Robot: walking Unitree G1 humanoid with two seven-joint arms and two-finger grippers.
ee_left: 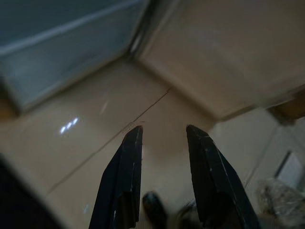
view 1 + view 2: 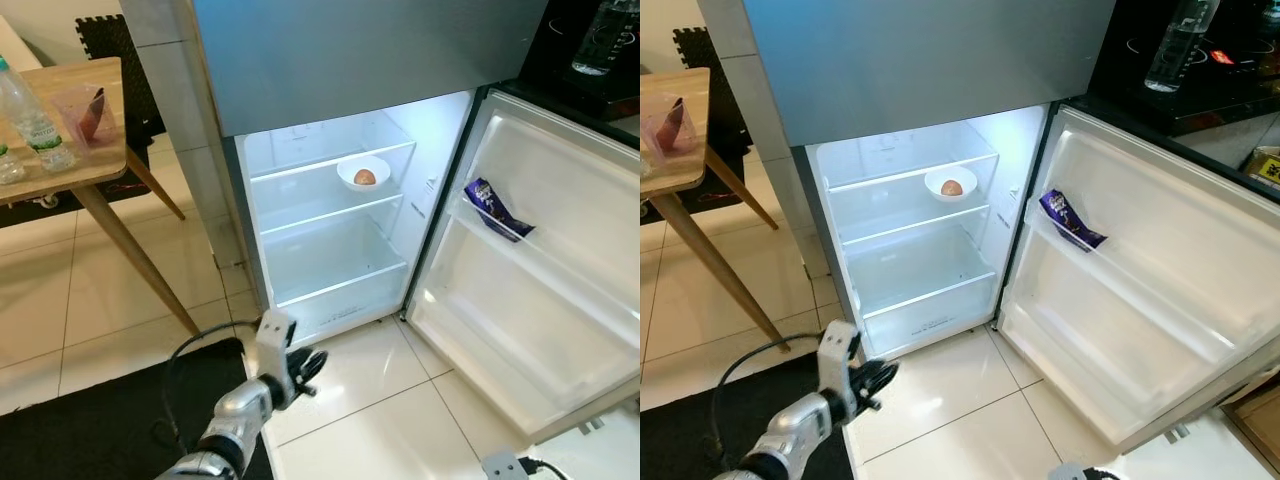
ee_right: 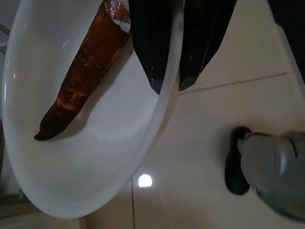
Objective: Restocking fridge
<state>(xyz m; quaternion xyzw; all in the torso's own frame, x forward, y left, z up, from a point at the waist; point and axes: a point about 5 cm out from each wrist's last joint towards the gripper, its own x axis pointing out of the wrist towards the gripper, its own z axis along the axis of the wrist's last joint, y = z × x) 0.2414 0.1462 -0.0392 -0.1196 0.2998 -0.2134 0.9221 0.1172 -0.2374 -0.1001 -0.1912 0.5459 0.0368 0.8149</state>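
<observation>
My right gripper (image 3: 167, 88) is clamped on the rim of a white plate (image 3: 95, 171) carrying a sweet potato. My left gripper (image 1: 164, 138) hangs parted and empty above the floor before the open fridge (image 2: 330, 240), whose shelf holds a bowl (image 2: 364, 173).

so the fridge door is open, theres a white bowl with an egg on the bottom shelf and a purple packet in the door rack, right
Not quite: the white bowl holding the small brownish round item sits on the middle shelf, not the bottom one, as the left eye view shows. The fridge door is open and the purple packet lies in the door rack.
</observation>
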